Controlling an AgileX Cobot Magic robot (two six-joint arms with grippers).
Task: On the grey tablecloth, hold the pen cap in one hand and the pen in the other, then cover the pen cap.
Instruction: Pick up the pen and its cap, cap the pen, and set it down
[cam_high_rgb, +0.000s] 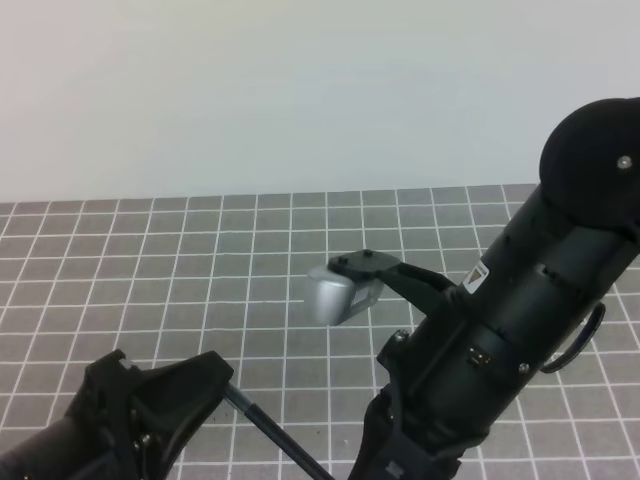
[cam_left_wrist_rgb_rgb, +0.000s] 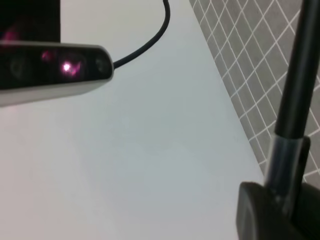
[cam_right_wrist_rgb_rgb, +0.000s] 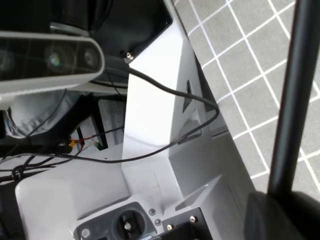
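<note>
The pen (cam_high_rgb: 290, 445) is a thin black stick that slants between my two grippers, low over the grey tablecloth (cam_high_rgb: 150, 260). My left gripper (cam_high_rgb: 218, 383) at the bottom left is shut on the pen cap (cam_high_rgb: 238, 398). In the left wrist view the cap (cam_left_wrist_rgb_rgb: 282, 160) is a short greyish sleeve with a dark clip. The pen shaft (cam_left_wrist_rgb_rgb: 300, 75) comes straight out of it. My right gripper (cam_high_rgb: 390, 458) at the bottom middle is shut on the other end of the pen (cam_right_wrist_rgb_rgb: 292, 100). Its fingertips (cam_right_wrist_rgb_rgb: 280, 215) hide that end.
The right arm's bulky black body (cam_high_rgb: 520, 310) and its silver wrist camera (cam_high_rgb: 335, 295) hang over the cloth's middle. A pale wall (cam_high_rgb: 300, 90) rises behind the cloth's far edge. The right wrist view shows the white robot base (cam_right_wrist_rgb_rgb: 160, 150) with loose cables.
</note>
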